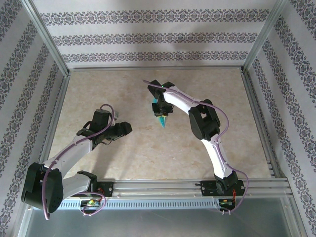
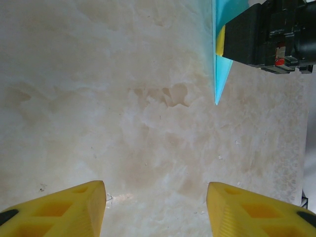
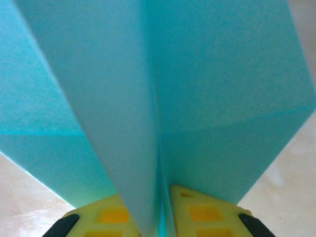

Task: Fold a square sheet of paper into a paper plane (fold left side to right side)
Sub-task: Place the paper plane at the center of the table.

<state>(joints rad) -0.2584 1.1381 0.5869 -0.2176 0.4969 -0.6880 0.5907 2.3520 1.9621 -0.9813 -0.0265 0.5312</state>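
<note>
The teal-blue paper plane (image 1: 162, 120) is a folded dart with its tip pointing at the near side of the table. My right gripper (image 1: 160, 109) is slightly open around its centre fold at mid-table. In the right wrist view the plane's wings (image 3: 222, 89) spread to both sides, and the fold runs down between the yellow fingers (image 3: 202, 213) of the right gripper (image 3: 160, 200). My left gripper (image 1: 123, 129) stands open to the left of the plane. Its yellow fingertips (image 2: 84, 207) hang wide apart over bare table, and the plane's tip (image 2: 219, 79) lies ahead to the right.
The beige marbled table (image 1: 148, 153) is ringed by an aluminium frame (image 1: 158, 70) and patterned walls. The right arm's black wrist (image 2: 269, 34) sits at the top right of the left wrist view.
</note>
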